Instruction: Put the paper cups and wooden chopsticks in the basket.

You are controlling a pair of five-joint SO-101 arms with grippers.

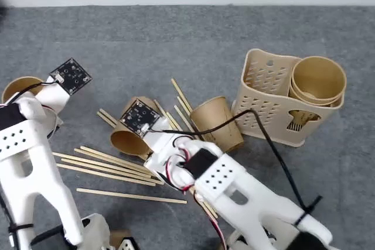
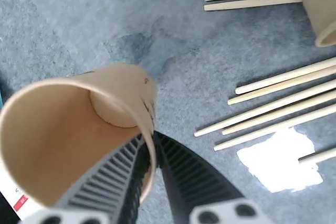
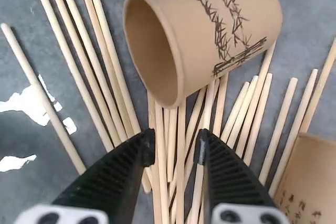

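High view: a cream slotted plastic basket (image 1: pixel 261 92) stands on the grey counter (image 1: pixel 176 45), nested tan paper cups (image 1: pixel 318 79) inside. Left wrist: my left end effector (image 2: pixel 149 142) clamps a lone tan paper cup (image 2: pixel 63 124) by its rim. Right wrist: my right end effector (image 3: pixel 173 142) gapes over pale wooden chopsticks (image 3: pixel 89 66), beside a lying bamboo-printed cup (image 3: pixel 210 30).

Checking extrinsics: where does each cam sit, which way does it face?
High: fixed above, facing down on table; left arm, right arm, basket.
Left wrist: on left arm, looks along left pincer shut on cup wall.
Right wrist: on right arm, looks past open right pincer onto chopsticks, lying cup.
High and right wrist share lying cup.
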